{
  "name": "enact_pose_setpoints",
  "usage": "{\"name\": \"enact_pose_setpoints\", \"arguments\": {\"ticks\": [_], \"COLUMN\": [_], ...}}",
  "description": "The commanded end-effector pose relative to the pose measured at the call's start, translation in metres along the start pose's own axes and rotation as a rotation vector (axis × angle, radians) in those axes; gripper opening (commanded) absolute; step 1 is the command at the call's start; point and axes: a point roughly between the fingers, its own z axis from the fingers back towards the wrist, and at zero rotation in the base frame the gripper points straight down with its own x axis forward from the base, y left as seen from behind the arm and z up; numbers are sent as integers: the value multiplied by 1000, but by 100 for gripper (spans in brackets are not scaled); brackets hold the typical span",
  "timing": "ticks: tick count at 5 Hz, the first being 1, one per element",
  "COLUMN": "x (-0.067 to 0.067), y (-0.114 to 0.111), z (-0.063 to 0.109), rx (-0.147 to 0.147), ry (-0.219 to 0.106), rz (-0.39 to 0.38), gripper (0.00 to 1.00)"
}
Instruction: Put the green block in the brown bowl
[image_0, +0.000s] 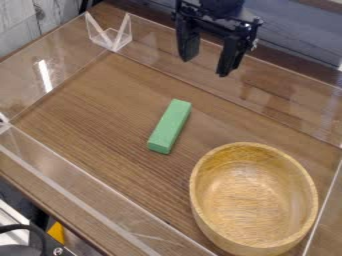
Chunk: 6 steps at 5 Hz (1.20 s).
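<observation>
The green block (168, 126) lies flat on the wooden table top, near the middle, its long side running from near left to far right. At the near right stands the brown bowl (253, 196), round, light wood, with nothing in it. My gripper (210, 58) hangs at the far side, above and beyond the block, pointing down. Its black fingers (189, 46) stand apart and hold nothing. A clear gap separates it from both block and bowl.
Clear acrylic walls (54, 70) fence the wooden table (107, 110) on all sides. A small clear acrylic stand (108, 33) sits at the far left corner. Dark floor and cables show past the near left edge.
</observation>
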Motion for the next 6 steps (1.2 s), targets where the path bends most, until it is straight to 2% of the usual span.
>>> {"name": "enact_pose_setpoints", "arguments": {"ticks": [1,4,6], "x": [-6,-1,5], "y": [7,6,9], "z": [13,13,17], "rx": [10,19,16], "ry": [-67,-75,-80], "rz": [-32,-47,62], "gripper": [100,100,100]}}
